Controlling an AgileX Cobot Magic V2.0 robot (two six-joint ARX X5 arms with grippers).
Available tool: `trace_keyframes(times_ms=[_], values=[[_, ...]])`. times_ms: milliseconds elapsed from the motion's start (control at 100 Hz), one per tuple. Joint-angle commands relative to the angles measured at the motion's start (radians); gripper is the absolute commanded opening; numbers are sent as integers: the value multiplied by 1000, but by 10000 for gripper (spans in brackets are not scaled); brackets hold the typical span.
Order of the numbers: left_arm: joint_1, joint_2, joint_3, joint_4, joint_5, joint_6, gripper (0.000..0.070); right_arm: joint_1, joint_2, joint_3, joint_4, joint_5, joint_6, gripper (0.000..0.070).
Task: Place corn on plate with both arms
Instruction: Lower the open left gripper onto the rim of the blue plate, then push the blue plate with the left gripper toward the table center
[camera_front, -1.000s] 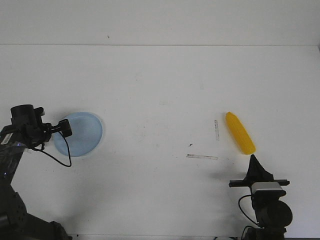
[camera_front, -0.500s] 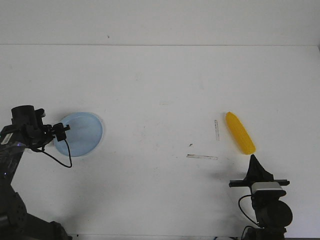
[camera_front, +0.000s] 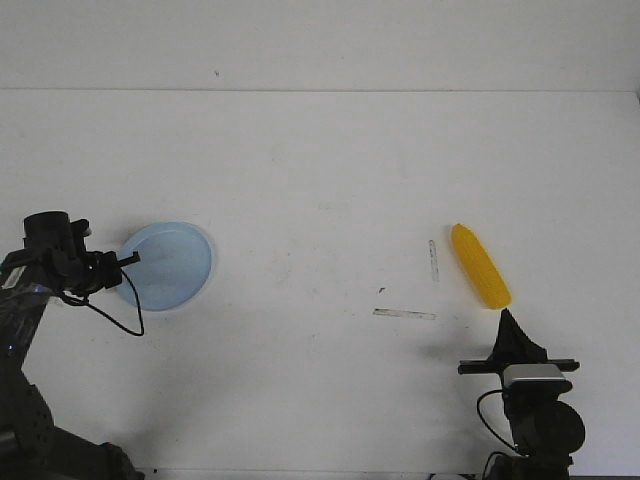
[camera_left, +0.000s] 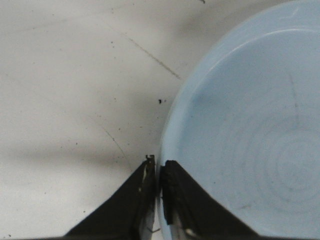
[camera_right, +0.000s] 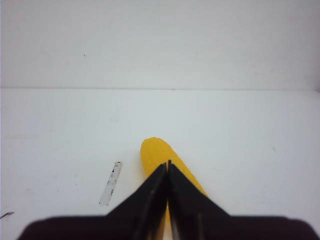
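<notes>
The pale blue plate (camera_front: 170, 266) lies on the white table at the left. My left gripper (camera_front: 126, 262) is shut on the plate's left rim. In the left wrist view the rim (camera_left: 167, 125) runs between the two nearly closed jaws of that gripper (camera_left: 159, 165). The yellow corn (camera_front: 480, 265) lies flat at the right, its tapered end pointing away. My right gripper (camera_front: 506, 316) is shut and empty, just short of the corn's near end. In the right wrist view its tip (camera_right: 168, 164) overlaps the corn (camera_right: 154, 149).
Two strips of worn tape lie on the table left of the corn, one upright (camera_front: 433, 260) and one flat (camera_front: 404, 314). The table's far edge (camera_front: 320, 91) meets a white wall.
The left gripper's jaws have closed on the plate's rim, and the plate has shifted slightly to the right. The right arm and the corn have not moved.
</notes>
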Motion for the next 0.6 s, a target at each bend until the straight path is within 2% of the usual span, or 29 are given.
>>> trace_keyframes(times_ms=[0,110,360,590], values=[[5,19,16,-2,-6,-3,0,-1,-2,-1,17,0,11,1],[5,-4,16,3,61,-11,0,-1,-2,-1,21,0,11,1],[-18,-103,35,6,189,-90,0,-1,-2,-1,20,0,11,1],[-135,-217,57,-4,310,-112,0,-1,-2,-1,20,0,11,1]])
